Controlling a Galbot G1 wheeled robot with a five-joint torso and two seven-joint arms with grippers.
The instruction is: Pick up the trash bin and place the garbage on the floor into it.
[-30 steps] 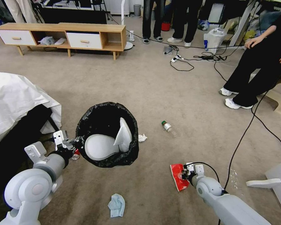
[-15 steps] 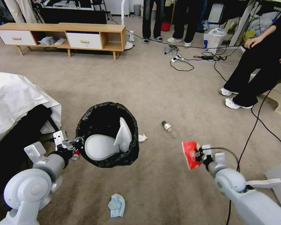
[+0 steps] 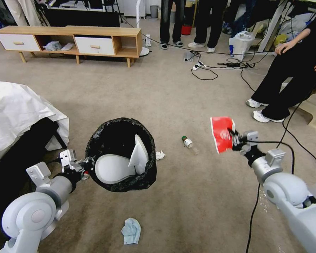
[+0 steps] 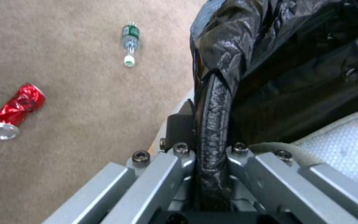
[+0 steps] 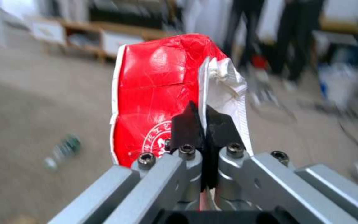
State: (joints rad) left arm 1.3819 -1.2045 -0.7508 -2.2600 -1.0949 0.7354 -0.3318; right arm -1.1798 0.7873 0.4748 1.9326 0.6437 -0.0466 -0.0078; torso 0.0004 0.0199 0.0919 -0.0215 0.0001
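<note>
Lying nearest us on the carpet, a blue mask. Our left gripper clamps the bin by its bagged rim (held tilted). Farther right, our right gripper pinches a red wrapper aloft; bottle between.

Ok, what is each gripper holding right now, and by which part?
The left gripper grips the trash bin by its bag-covered rim. The right gripper pinches the red wrapper at its lower edge, off the floor.
</note>
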